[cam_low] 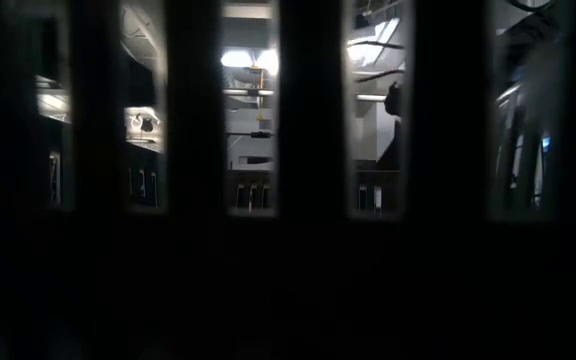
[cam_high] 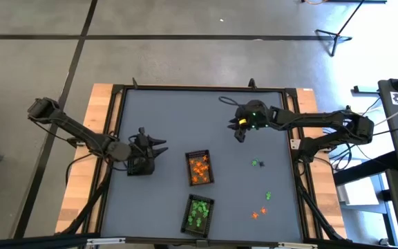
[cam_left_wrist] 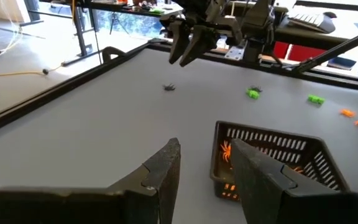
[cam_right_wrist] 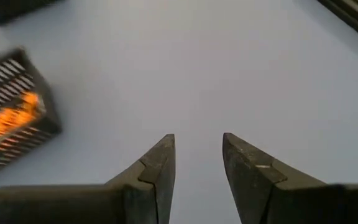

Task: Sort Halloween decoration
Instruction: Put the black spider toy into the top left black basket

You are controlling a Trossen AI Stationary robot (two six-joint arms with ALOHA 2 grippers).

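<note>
Right tool (cam_high: 240, 135), jaws part-open and empty, hovers upper right; it could knock the tiny black plastic spider (cam_left_wrist: 169, 87) away. Left tool (cam_left_wrist: 207, 163) idles, empty.

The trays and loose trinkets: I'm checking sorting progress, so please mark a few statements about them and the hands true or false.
1. The tray with orange trinkets sits on the table between the two arms. True.
2. The tray with green trinkets is empty. False: green pieces fill it.
3. Loose green trinkets and loose orange trinkets lie on the table's right part. True.
4. The right hand grips an orange trinket. False: its fingers stand apart with nothing between them.
5. The left hand is open beside the orange tray. True.
6. Both arms are on the table's right side. False: one is on each side.
</note>
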